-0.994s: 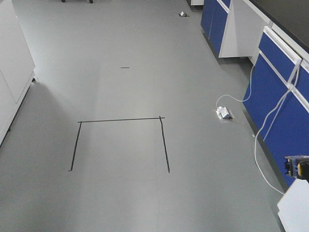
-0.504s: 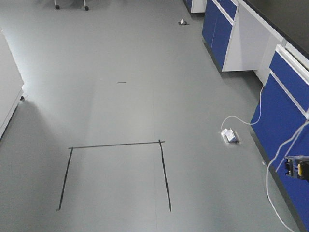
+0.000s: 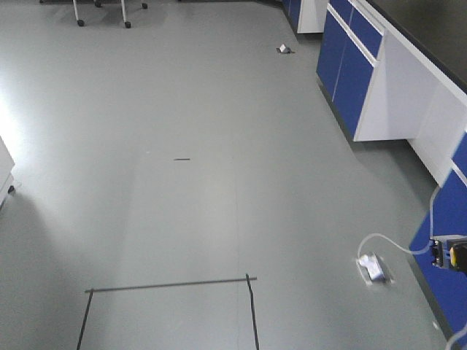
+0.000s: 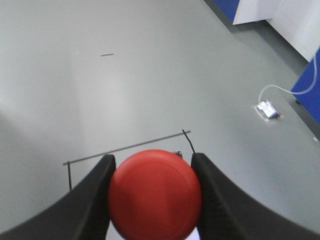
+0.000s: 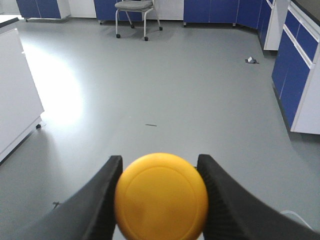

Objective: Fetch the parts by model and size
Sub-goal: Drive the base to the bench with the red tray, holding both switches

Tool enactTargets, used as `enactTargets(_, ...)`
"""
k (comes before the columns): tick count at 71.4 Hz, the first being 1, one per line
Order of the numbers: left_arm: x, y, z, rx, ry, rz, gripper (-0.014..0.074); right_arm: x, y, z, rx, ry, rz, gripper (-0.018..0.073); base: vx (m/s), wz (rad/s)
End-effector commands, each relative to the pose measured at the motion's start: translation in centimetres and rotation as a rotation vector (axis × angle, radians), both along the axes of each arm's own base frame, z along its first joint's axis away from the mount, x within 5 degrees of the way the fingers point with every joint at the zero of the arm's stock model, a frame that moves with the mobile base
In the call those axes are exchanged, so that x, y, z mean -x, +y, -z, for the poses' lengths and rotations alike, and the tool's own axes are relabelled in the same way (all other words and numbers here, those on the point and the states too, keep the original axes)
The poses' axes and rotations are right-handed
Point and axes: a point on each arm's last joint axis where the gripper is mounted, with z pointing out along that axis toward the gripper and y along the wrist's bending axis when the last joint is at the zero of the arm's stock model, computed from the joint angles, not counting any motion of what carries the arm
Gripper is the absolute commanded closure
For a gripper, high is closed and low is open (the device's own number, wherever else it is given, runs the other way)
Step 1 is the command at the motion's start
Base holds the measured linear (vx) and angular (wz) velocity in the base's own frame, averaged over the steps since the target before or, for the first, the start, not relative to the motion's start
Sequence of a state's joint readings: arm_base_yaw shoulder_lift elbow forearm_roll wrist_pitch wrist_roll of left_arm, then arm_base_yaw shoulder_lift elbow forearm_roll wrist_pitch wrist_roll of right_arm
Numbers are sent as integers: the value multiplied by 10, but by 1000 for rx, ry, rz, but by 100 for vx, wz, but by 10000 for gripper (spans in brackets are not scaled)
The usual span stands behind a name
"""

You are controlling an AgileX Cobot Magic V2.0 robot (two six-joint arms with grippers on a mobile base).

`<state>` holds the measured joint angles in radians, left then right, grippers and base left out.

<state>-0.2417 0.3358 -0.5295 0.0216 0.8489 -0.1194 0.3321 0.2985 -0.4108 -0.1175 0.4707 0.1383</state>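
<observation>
A red-capped switch point(image 4: 155, 195) is gripped in the left pincer point(image 4: 152, 159), a yellow-capped switch point(image 5: 161, 196) in the right pincer point(image 5: 159, 159), above grey floor point(image 3: 219, 109).

grey floor point(image 3: 219, 87), blue cabinets point(image 3: 352, 69), chair point(image 5: 134, 5)

No writing, labels, brands or numbers can be read anywhere; the two button caps and the cabinets carry no legible marks.

Floor point(image 3: 219, 109): plain grey, bright glare at left.
Tape outline point(image 3: 168, 286): black, on near floor.
Cabinets point(image 3: 350, 65): blue-fronted, along the right.
Chair point(image 5: 134, 5): grey, at far wall.
</observation>
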Motion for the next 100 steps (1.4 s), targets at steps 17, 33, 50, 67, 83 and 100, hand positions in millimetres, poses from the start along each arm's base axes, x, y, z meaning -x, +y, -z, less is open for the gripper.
enactTargets(17,-3,-1,-13,23,-86,7,603,-1,1,-16,-14,-94,-9,569,67,10)
enactTargets(33,-3,-1,-13,23,-86,7,603,-1,1,-16,-14,-94,-10,569,69,5)
enactTargets(50,-3,-1,-13,23,-86,7,603,-1,1,-16,-15,-95,-10,569,73,0)
enactTargets(67,-3,-1,-13,24,-87,7,603,-1,1,-16,-14,-94,-10,569,74,-5)
enactTargets(83,-3,-1,-13,24,-87,7,603,-1,1,-16,-14,-94,-10,569,74,-2)
enactTargets(100,-3,-1,-13,24,-87,7,603,-1,1,-16,-15,-93,-10,569,77,2)
